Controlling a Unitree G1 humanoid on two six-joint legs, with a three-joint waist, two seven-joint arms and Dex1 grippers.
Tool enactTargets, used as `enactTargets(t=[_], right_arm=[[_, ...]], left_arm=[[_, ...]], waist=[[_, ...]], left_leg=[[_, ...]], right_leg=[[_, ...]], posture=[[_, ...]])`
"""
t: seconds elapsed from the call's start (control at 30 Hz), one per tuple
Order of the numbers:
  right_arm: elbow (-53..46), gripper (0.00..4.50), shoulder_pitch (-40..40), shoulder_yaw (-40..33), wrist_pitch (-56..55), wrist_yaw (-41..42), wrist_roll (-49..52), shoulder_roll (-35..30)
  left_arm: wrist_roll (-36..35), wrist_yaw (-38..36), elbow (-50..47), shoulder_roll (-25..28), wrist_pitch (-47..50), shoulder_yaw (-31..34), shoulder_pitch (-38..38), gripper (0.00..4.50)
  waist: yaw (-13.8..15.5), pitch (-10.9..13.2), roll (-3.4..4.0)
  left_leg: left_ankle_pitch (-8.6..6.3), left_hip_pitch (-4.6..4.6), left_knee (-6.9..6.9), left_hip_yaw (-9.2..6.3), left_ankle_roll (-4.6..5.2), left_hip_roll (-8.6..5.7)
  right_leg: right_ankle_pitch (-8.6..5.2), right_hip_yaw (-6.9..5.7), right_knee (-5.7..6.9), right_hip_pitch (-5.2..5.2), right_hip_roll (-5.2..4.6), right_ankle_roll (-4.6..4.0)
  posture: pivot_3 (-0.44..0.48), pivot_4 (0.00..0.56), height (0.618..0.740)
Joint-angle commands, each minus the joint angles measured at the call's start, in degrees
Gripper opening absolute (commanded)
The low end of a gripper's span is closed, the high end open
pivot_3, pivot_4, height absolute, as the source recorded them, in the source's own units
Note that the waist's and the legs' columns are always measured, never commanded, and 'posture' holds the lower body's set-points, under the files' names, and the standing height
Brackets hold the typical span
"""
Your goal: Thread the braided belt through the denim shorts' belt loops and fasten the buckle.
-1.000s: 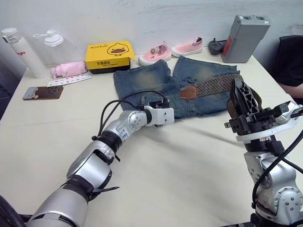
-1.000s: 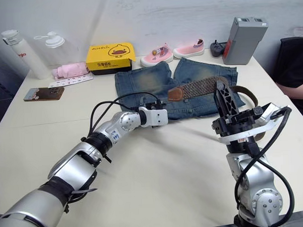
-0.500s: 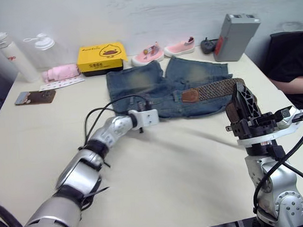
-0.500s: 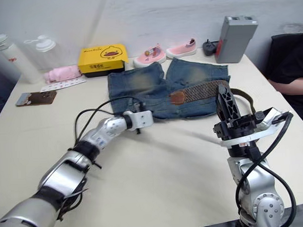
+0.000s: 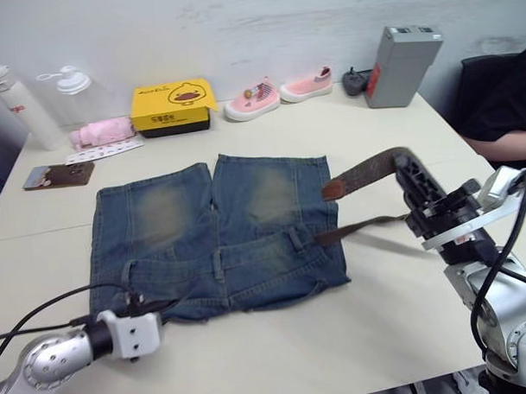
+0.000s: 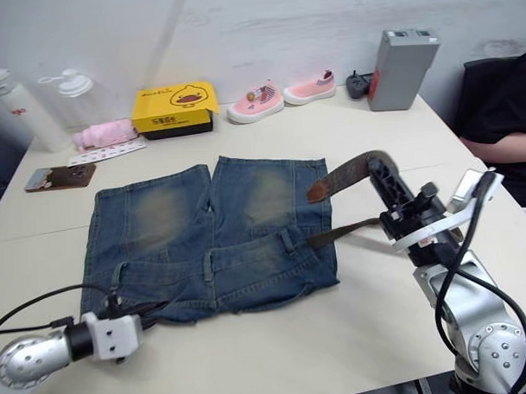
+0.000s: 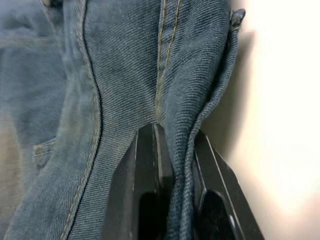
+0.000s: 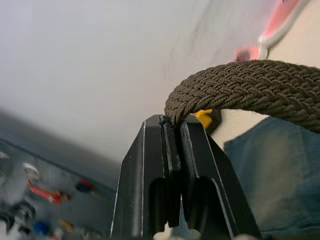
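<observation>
Right hand clamps the limp, floppy braided belt mid-strap while left hand pinches the soft denim shorts waistband near the table's front edge; regrip near the stiffer leather tip.

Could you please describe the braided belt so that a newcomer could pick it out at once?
Start at the denim shorts spread across the table's middle. At their edge on the robot's right, the braided belt arcs up into the right gripper. It alone is a dark brown woven strap with a tan leather tip.
</observation>
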Motion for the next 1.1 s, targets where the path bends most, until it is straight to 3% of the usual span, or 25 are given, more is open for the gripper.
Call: enactTargets(t=[0.03, 0.07, 0.17, 0.27, 0.47, 0.57, 0.67, 0.77, 0.9, 1.1], right_arm=[[0.0, 0.00, 0.7, 2.4, 2.7, -1.1, -0.5, -1.5], [0.3, 0.00, 0.7, 3.1, 3.2, -1.5, -0.6, -1.7], [1.6, 0.00, -0.3, 4.3, 3.9, -2.7, -2.1, -2.1], [3.3, 0.00, -1.4, 4.6, 3.9, -3.5, -3.3, -1.8], [5.6, 0.00, -2.1, 5.9, 5.5, -3.4, -7.2, -1.5], [5.9, 0.00, -1.8, 6.6, 5.9, -3.6, -7.4, -0.4], [5.8, 0.00, -1.2, 8.3, 7.2, -3.0, -9.6, -0.1], [6.4, 0.00, -0.8, 9.0, 7.5, -2.7, -12.6, 0.7], [6.5, 0.00, 0.3, 8.7, 8.3, -1.5, -16.4, 0.4], [6.1, 0.00, 0.1, 11.1, 9.9, -0.3, -21.7, 1.2]], left_arm=[[0.6, -2.1, 2.1, 0.4, -1.1, 0.5, 1.1, 1.06], [-0.8, -2.9, 1.5, 0.1, -0.4, 0.5, 1.1, 1.30], [-8.6, -6.7, -3.1, 0.0, 5.7, 1.5, 0.2, 2.59], [-22.7, -13.8, -9.4, 2.4, 16.0, 4.3, -0.8, 3.68], [-50.6, -28.5, -18.4, 13.6, 44.1, 11.4, -3.2, 3.68], [-59.4, -24.5, -18.8, 12.4, 52.5, 9.2, -12.2, 3.68], [-56.8, -19.7, -18.0, 6.3, 54.8, 2.9, -21.3, 3.68], [-53.8, -16.4, -17.7, 0.8, 56.1, -0.5, -25.3, 3.68], [-51.0, -14.3, -18.0, -4.4, 56.7, -2.2, -26.4, 3.68], [-50.1, -13.4, -19.2, -7.1, 57.9, -2.2, -26.6, 3.68]], waist=[[0.9, 0.0, 0.01], [0.9, -0.1, -0.03], [0.8, -0.1, 0.00], [0.8, -0.1, -0.07], [0.8, -0.1, -0.21], [0.8, 0.1, 0.00], [0.8, 0.1, 0.04], [0.7, 0.1, -0.04], [0.7, 0.1, -0.21], [0.9, 0.1, -0.22]], left_leg=[[-0.04, -0.05, 0.18, -0.04, -0.02, 0.05], [-0.04, -0.15, 0.25, -0.03, -0.03, 0.05], [-0.09, -0.23, 0.23, 0.14, -0.06, 0.05], [-0.05, -0.26, 0.25, 0.29, -0.20, 0.05], [0.02, -0.21, 0.36, 0.16, -0.30, 0.03], [0.02, -0.22, 0.33, 0.23, -0.26, -0.03], [0.06, -0.24, 0.29, 0.23, -0.24, -0.06], [0.12, -0.23, 0.26, 0.33, -0.20, -0.09], [0.15, -0.17, 0.26, 0.39, -0.21, -0.06], [0.17, -0.13, 0.28, 0.35, -0.26, -0.03]], right_leg=[[0.02, 0.05, 0.06, -0.12, 0.02, -0.03], [0.04, 0.08, 0.13, -0.22, 0.02, -0.07], [0.04, 0.07, 0.08, -0.17, 0.03, -0.08], [0.05, -0.16, 0.15, -0.19, 0.12, -0.06], [0.08, -0.33, 0.18, -0.25, 0.36, -0.07], [0.09, -0.30, 0.12, -0.21, 0.38, -0.06], [0.15, -0.26, 0.19, -0.14, 0.43, 0.04], [0.18, -0.21, 0.22, -0.12, 0.44, 0.08], [0.18, -0.15, 0.19, -0.21, 0.51, 0.08], [0.18, -0.12, 0.15, -0.21, 0.51, 0.07]], posture=[[0.000, 0.150, 0.706], [0.000, 0.150, 0.706], [0.000, 0.150, 0.706], [0.000, 0.150, 0.706], [0.000, 0.150, 0.706], [0.000, 0.150, 0.706], [0.000, 0.150, 0.706], [0.000, 0.150, 0.706], [0.000, 0.150, 0.706], [0.000, 0.150, 0.706]])
